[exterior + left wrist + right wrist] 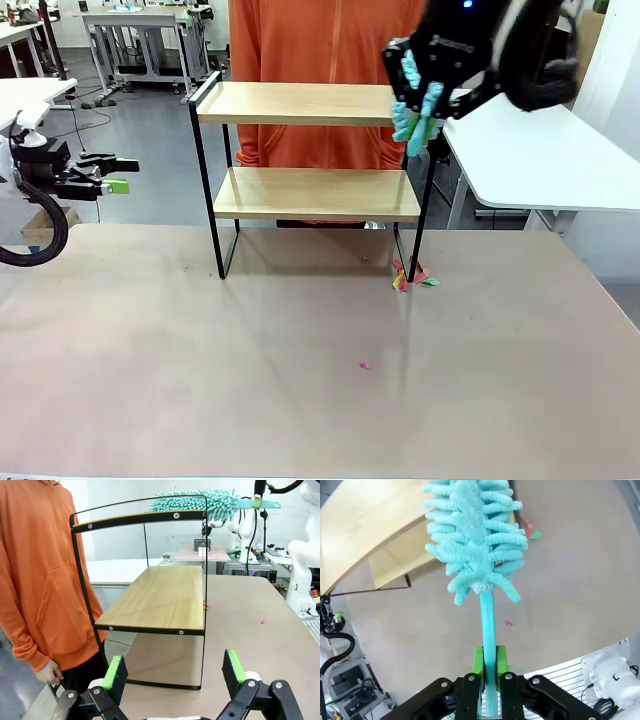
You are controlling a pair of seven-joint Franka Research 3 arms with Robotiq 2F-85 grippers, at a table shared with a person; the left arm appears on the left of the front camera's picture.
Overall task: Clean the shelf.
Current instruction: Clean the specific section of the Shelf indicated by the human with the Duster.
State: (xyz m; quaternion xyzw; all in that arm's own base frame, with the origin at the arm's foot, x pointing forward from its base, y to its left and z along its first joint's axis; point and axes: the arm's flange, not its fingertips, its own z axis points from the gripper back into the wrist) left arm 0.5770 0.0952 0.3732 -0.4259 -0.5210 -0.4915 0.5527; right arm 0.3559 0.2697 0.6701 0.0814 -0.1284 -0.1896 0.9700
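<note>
The shelf stands at the far middle of the table, two light boards in a black frame. At its right end my right gripper is shut on the handle of a teal fluffy duster, whose head hangs beside the top board's end rail. In the right wrist view the duster points away from the gripper over the shelf. My left gripper hovers open and holding nothing off the table's left side. Its view looks along the shelf between its fingers, with the duster at the far rail.
A person in an orange top stands right behind the shelf, one hand hanging near its left end. Coloured paper scraps lie by the shelf's right foot, and a pink bit lies mid-table. A white table stands at the right.
</note>
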